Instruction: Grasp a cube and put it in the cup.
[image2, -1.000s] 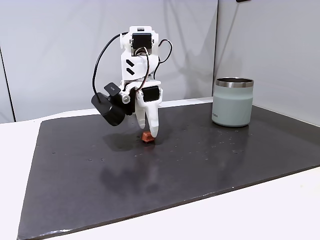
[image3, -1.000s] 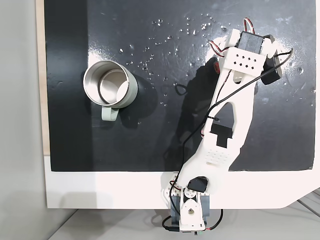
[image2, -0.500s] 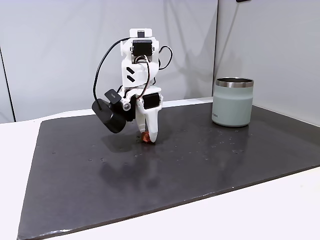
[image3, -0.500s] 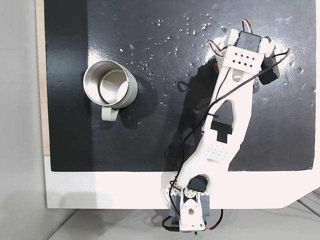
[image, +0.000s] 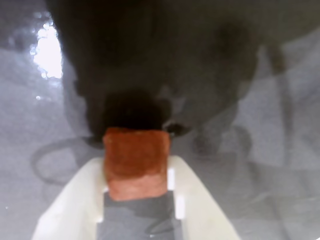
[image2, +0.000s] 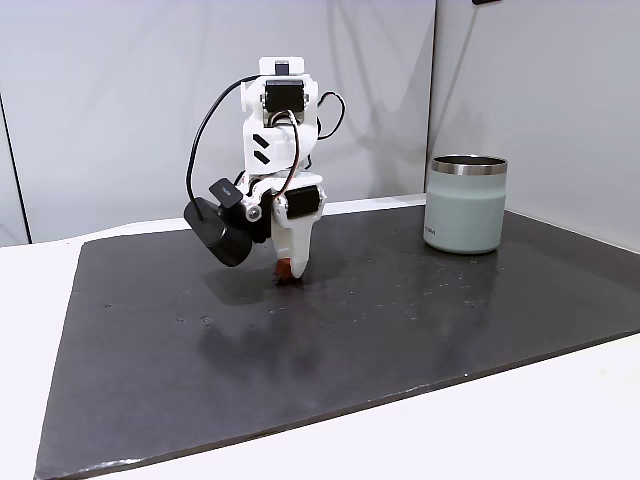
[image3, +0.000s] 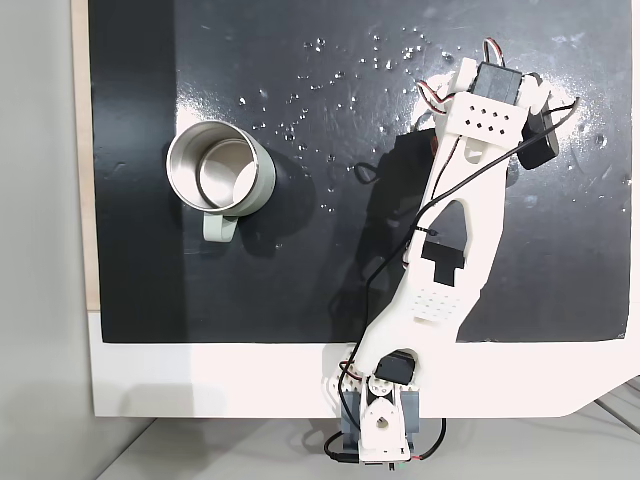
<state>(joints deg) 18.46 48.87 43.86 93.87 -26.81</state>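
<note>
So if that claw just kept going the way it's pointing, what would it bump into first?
The gripper points almost straight down with the cube between its jaws, so the cube would probably press into the black mat first. The cup stands well off to the side.

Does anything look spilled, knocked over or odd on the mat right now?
Nothing stands out. The cup stands upright on the dark mat, and the cube sits squarely between the fingers of the gripper. Small shiny specks dot the mat near the arm.

Wrist view blurred; end effector (image: 136, 200) fingers cropped by bottom edge; in a fixed view, the arm (image3: 462, 210) hides the cube (image: 135, 162).
</note>
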